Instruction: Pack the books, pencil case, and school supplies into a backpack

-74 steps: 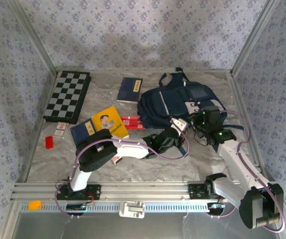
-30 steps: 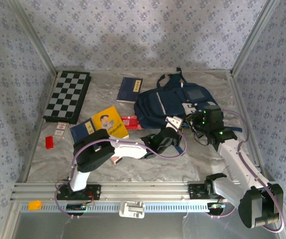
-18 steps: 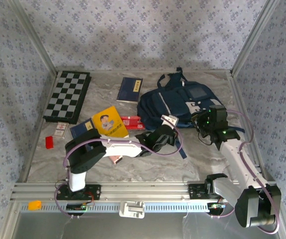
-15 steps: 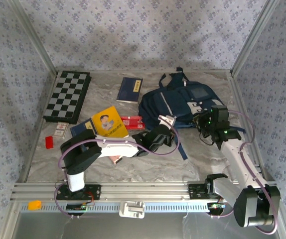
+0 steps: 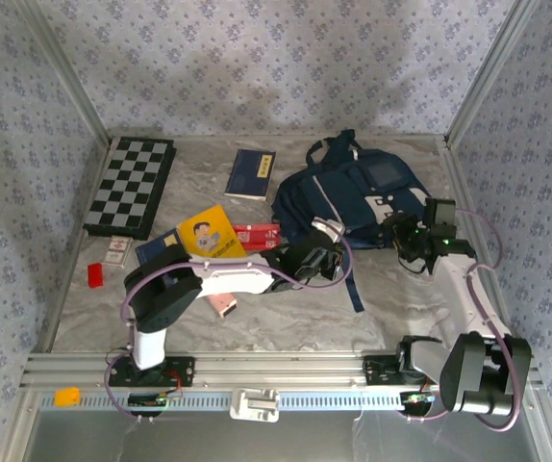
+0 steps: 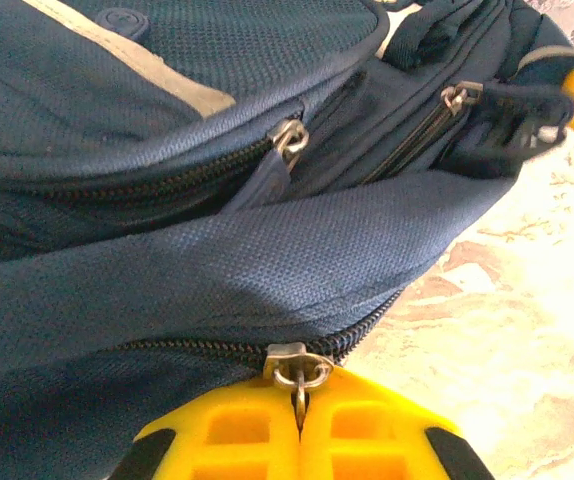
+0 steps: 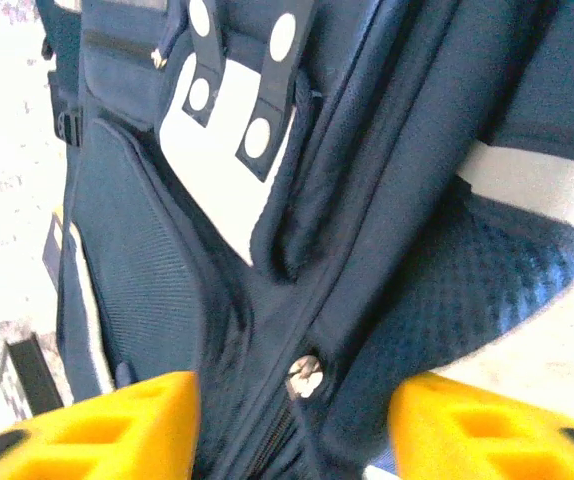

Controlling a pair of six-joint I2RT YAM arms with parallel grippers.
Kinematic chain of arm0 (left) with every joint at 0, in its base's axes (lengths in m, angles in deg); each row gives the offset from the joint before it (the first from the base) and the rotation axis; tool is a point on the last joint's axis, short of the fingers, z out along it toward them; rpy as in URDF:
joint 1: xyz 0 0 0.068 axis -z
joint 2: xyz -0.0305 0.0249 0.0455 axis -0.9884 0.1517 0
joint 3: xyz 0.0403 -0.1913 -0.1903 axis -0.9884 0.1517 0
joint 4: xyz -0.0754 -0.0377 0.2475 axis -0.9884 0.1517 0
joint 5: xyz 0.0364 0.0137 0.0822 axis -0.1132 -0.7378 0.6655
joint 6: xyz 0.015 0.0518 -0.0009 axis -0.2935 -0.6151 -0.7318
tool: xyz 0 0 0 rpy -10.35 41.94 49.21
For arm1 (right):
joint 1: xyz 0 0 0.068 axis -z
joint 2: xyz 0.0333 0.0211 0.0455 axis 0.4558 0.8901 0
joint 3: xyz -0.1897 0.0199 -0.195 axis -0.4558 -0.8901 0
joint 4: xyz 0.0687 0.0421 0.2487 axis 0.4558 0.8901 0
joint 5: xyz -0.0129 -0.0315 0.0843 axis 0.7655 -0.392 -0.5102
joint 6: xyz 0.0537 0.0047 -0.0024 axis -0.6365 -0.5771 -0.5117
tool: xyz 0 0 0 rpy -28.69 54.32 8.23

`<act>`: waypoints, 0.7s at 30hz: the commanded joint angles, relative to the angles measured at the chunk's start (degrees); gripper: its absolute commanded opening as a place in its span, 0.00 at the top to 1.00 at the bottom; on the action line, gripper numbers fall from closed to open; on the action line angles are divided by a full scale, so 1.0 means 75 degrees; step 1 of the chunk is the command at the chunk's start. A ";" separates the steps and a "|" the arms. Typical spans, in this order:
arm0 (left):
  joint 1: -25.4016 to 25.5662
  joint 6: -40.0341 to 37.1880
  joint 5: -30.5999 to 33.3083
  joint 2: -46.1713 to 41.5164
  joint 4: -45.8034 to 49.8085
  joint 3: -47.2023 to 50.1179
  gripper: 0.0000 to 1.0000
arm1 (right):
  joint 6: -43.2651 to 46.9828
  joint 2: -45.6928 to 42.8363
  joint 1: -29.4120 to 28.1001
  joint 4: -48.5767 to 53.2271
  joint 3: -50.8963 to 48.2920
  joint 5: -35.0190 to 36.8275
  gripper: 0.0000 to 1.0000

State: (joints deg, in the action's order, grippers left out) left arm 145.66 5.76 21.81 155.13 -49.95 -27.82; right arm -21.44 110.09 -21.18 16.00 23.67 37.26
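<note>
The navy backpack (image 5: pixel 353 192) lies at the back right, front patches up. My left gripper (image 6: pixel 300 405) is shut on a metal zipper pull (image 6: pixel 298 372) at the backpack's (image 6: pixel 217 270) lower seam; from above the left gripper (image 5: pixel 328 241) sits at the bag's near left edge. My right gripper (image 7: pixel 297 415) is open, its yellow fingers (image 7: pixel 117 425) either side of a zipper slider (image 7: pixel 305 376) on the backpack (image 7: pixel 147 260) without touching it. From above the right gripper (image 5: pixel 406 233) is at the bag's near right edge. A yellow book (image 5: pixel 211 238) overlaps a navy book (image 5: pixel 159 252); another navy book (image 5: pixel 251 173) lies further back. The red pencil case (image 5: pixel 255 234) and pink gadget (image 5: pixel 223 305) lie on the table.
A checkered board (image 5: pixel 130 185) lies at the back left. A small red block (image 5: pixel 95 274) and a small card (image 5: pixel 117 248) sit near the left wall. A dark strap (image 5: pixel 353 289) trails from the bag toward me. Metal rails edge the table.
My right gripper has opened and swung right and back. The backpack has shifted right, and my left gripper has followed it, still shut on the zipper pull.
</note>
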 commanded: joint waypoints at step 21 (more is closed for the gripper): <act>0.0012 0.0020 -0.0534 0.0314 0.0252 -0.0933 1.00 | -0.1903 0.0421 -0.1843 -0.2259 -0.1203 0.0593 0.50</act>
State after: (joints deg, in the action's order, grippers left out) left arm 145.66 6.33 19.45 157.95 -46.54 -31.38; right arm -34.99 111.81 -34.45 3.48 13.03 38.27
